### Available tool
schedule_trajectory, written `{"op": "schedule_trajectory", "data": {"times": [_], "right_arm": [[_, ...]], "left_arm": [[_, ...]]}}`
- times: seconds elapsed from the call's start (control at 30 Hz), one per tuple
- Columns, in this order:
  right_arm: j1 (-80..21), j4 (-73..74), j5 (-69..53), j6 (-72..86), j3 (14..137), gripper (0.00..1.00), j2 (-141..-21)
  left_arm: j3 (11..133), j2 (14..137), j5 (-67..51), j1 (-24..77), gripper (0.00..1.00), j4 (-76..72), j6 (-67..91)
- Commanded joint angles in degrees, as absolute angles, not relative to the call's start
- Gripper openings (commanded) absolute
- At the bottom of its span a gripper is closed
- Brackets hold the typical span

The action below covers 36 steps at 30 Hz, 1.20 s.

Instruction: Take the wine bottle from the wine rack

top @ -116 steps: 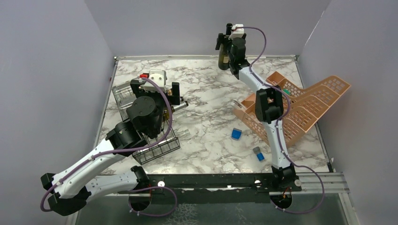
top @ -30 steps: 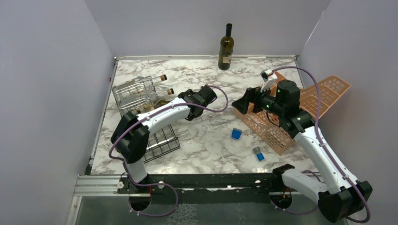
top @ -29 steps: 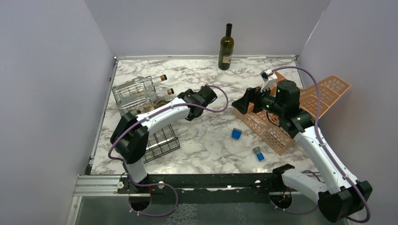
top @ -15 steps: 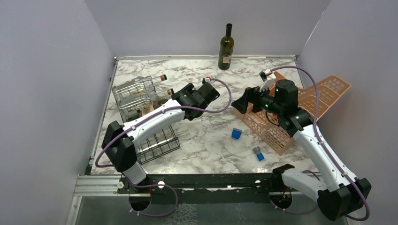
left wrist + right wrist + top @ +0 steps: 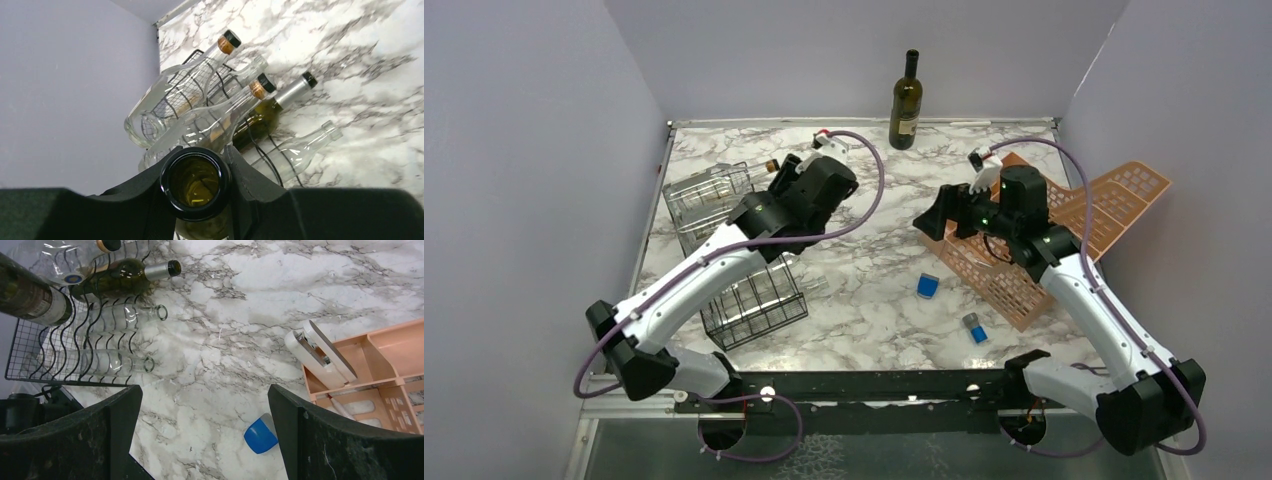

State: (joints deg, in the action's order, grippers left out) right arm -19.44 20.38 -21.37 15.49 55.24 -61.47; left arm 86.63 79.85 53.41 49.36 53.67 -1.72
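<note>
Left gripper [image 5: 196, 199], wrist view: closed on a dark green glass wine bottle [image 5: 196, 181] seen end-on, its body cut off. Right wrist view: right gripper [image 5: 205, 440] spread wide; labelled bottle cropped over the black wavy-wire wine rack [image 5: 30, 360]. Top view: bottle hidden beneath the left arm, near the left edge of the bench [image 5: 874, 290].

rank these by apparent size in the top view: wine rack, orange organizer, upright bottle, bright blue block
1. orange organizer
2. wine rack, close behind; arms partly cover both, so unsure
3. upright bottle
4. bright blue block
</note>
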Motion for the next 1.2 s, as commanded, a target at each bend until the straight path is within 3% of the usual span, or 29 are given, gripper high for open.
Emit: {"op": "schedule_trajectory", "data": {"times": [0.0, 0.2, 0.33, 0.67, 1.03, 1.17], "right_arm": [[-19.69, 19.65, -24.14, 15.65, 57.52, 1.00, -63.34], [-19.69, 17.45, -29.85, 16.01, 57.90, 1.00, -65.50], [-19.73, 13.97, -35.70, 17.44, 58.65, 1.00, -66.95], [-27.81, 11.79, -43.63, 14.16, 67.06, 1.00, -71.20], [-33.76, -8.79, -53.12, 13.09, 69.06, 1.00, -77.76], [-35.17, -7.05, -50.82, 7.56, 72.97, 1.00, -81.14]], "left_arm": [[90.44, 73.99, 52.65, 49.51, 0.17, 52.63, 0.38], [93.08, 69.91, 48.69, 49.49, 0.17, 50.12, 1.23], [95.07, 68.43, 44.20, 49.49, 0.07, 45.90, -0.26], [95.88, 68.81, 32.29, 49.48, 0.08, 34.36, 1.87], [95.80, 69.62, 21.73, 49.49, 0.08, 28.53, 9.31], [95.69, 69.77, 17.62, 49.48, 0.08, 27.98, 11.02]]}}
